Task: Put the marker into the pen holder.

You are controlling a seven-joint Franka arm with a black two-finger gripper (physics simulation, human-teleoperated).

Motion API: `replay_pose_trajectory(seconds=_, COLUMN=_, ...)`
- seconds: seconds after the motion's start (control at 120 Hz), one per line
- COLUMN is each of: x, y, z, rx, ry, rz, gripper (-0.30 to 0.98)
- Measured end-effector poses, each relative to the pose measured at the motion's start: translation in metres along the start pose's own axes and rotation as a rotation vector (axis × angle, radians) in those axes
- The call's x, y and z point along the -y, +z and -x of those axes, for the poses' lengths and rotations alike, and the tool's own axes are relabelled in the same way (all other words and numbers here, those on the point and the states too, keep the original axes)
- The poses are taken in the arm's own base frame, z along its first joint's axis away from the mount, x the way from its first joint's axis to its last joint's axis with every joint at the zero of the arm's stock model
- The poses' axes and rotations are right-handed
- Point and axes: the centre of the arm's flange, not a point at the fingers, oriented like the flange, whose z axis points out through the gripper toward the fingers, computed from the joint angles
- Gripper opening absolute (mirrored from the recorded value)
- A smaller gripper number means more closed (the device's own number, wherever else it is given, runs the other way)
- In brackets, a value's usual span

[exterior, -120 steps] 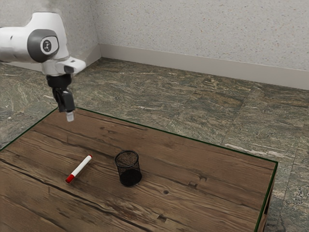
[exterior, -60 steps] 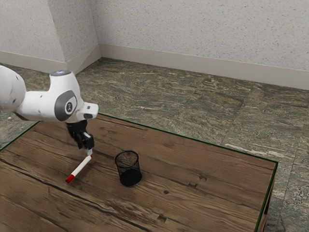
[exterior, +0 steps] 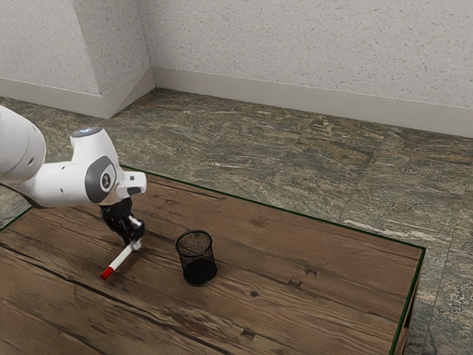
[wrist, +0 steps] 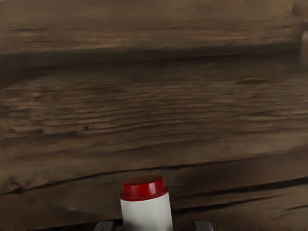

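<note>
Gripper [exterior: 135, 243] is standing open, apparently straddling the marker [exterior: 118, 262], with gaps either side. Marker is lying on the table [exterior: 310, 303], one end pointing toward the far edge; upright pen holder [exterior: 198, 269] is leaving room between.

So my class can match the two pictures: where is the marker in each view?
Exterior view: the marker lies toward the exterior view's left from the mesh pen holder, one end at the tool.
Wrist view: its red end and white barrel lie between the tool's open fingers.
Shared landmark: the wooden tabletop with dark cracks.
</note>
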Motion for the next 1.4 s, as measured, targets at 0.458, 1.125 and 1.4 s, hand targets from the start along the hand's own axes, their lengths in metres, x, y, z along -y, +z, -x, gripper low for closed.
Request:
replay_pose_trajectory(seconds=0.458, x=-0.151, y=-0.226, z=-0.018, rx=-0.322, ry=0.408, rz=-0.064, gripper=-0.09)
replay_pose_trajectory(seconds=1.125, x=-0.228, y=-0.112, z=-0.047, rx=-0.152, ry=0.600, rz=0.107, gripper=-0.06)
replay_pose_trajectory(seconds=1.4, x=-0.212, y=-0.140, z=-0.035, rx=-0.171, ry=0.622, rz=0.149, gripper=0.38)
